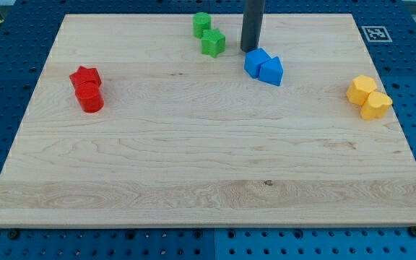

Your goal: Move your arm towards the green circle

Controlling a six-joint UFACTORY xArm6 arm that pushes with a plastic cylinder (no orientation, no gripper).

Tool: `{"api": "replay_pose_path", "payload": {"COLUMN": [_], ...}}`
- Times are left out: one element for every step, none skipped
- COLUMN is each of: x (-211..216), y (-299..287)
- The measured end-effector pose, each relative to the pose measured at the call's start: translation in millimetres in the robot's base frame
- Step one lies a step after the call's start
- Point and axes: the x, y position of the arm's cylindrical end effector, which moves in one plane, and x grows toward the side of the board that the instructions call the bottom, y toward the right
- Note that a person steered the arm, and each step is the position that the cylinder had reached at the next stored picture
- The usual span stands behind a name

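Camera view shows my tip [251, 49] (a bare rod, holding nothing) near the board's top edge, so slide left to the green circle [201, 24], skirting the green star [213, 43].

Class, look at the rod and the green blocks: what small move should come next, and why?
Probably a short slide toward the view's left and slightly up. My tip stands just above the blue blocks, while the green circle sits left of it, beyond the green star.
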Motion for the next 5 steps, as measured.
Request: {"api": "replay_pose_path", "payload": {"x": [-4.1, -4.1, -11.0, -25.0, -42.5], "y": [0.0, 0.0, 0.0, 0.0, 0.0]}}
